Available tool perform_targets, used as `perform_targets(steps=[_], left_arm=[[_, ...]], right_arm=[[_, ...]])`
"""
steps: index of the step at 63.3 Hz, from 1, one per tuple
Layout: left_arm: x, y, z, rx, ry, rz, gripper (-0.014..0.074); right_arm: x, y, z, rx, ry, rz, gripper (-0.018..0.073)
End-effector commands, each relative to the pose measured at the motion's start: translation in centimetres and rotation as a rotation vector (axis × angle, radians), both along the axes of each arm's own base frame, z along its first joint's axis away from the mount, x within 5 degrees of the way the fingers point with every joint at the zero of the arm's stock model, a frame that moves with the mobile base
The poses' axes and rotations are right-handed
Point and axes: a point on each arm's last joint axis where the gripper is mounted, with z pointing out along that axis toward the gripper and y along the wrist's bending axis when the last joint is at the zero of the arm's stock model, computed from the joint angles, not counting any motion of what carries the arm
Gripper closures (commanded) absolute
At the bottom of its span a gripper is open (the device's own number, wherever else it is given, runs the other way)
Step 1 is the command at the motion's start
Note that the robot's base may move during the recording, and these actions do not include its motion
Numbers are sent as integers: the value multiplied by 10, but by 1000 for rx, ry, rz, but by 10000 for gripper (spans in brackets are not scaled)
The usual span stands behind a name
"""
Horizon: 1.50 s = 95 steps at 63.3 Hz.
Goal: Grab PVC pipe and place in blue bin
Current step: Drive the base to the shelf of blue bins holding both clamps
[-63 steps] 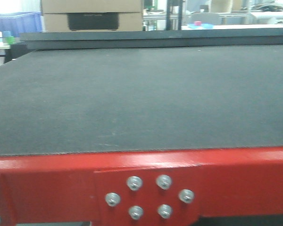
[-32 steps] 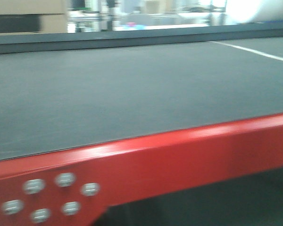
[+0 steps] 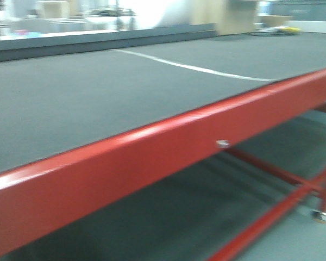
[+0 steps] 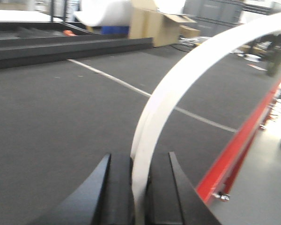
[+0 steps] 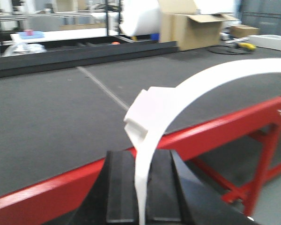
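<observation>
The left gripper [image 4: 139,157] is clenching a white curved PVC pipe [image 4: 173,82] between its two black fingers [image 4: 107,187]. The pipe is rising from the jaws and arcing up toward the upper right of the left wrist view, above the table [image 4: 47,117]. The right gripper [image 5: 141,154] is likewise gripping a white curved piece [image 5: 201,80], which is standing up between its black fingers [image 5: 119,187] and sweeping off to the right. Near the bend this piece is showing a stepped, blocky end [image 5: 145,105]. Whether the two views are showing one and the same pipe cannot be told. Both arcs are hanging in the air above the table and are not touching its dark grey mat [image 3: 98,98]. A thin white line [image 3: 195,68] is running across the mat, and a red frame rail [image 3: 152,157] with one small bolt [image 3: 223,143] is edging the table's near side. Red braces [image 3: 271,174] are crossing beneath it. At the far edge an open cardboard box [image 5: 192,28] is sitting just beside a big white roll [image 5: 138,16]. The front-facing view is looking blurred, and neither gripper is showing in it.
</observation>
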Motion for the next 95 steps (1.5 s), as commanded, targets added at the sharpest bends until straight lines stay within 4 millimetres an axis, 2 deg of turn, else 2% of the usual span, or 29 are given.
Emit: perform_targets(steps=[1, 95], left_arm=[[-1, 0, 3, -5, -25, 2, 707], [-1, 0, 3, -5, -25, 2, 707]], right_arm=[[0, 0, 5, -5, -34, -2, 727], [0, 0, 5, -5, -34, -2, 727]])
